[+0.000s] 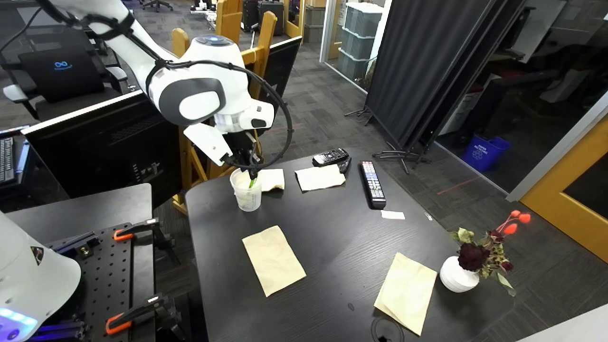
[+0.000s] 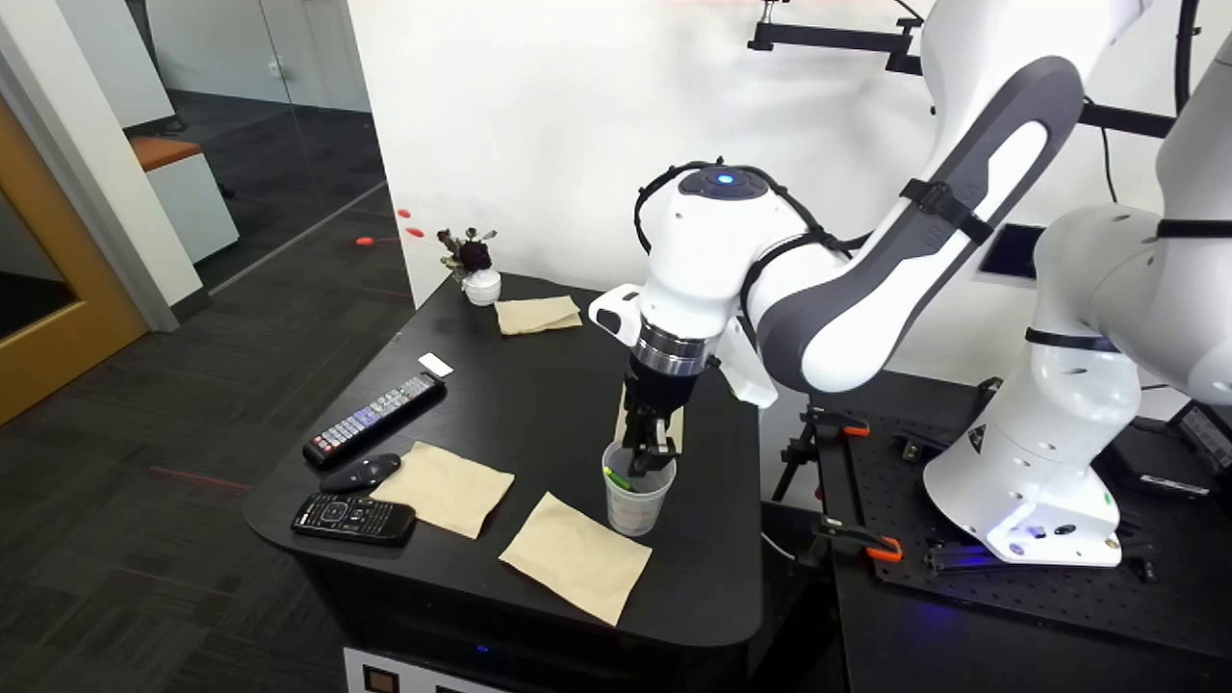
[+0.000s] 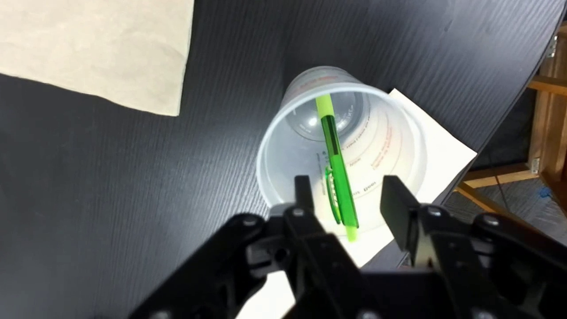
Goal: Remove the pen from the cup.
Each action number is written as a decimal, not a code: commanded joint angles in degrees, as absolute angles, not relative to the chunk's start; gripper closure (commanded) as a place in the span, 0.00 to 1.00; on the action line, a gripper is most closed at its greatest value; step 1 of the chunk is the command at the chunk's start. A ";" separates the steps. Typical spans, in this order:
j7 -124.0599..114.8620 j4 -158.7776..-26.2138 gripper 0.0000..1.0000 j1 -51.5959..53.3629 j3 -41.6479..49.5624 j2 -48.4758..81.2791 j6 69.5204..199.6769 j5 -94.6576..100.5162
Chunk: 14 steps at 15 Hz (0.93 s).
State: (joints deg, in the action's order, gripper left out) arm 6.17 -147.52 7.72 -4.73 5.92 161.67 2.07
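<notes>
One pen (image 3: 341,175) leaning inside one cup (image 2: 635,510), one gripper (image 3: 348,190) at its mouth, two fingers (image 3: 304,191) apart. Four tan sheets (image 2: 577,558); in an exterior view, three remotes (image 2: 375,420) near left, one vase (image 2: 481,288) far left.

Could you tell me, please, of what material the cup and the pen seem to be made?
The cup looks like thin, smooth plastic: its wall is cloudy but translucent, with print showing through. The pen is probably smooth plastic too, since its green barrel looks partly see-through.
</notes>
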 commanded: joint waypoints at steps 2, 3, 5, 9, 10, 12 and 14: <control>4.70 -145.75 0.61 7.28 -5.00 8.40 163.05 3.58; 4.56 -145.68 0.60 7.32 -4.93 8.65 163.08 3.72; 4.59 -145.59 0.60 7.34 -4.94 9.13 163.21 3.66; 4.17 -145.40 0.62 7.55 -4.67 10.15 164.29 4.34; 3.88 -145.35 0.63 7.68 -4.49 10.47 164.81 4.79; 3.35 -145.19 0.62 7.87 -4.11 11.14 165.86 5.97; 2.74 -144.89 0.62 7.98 -3.92 12.04 166.51 6.95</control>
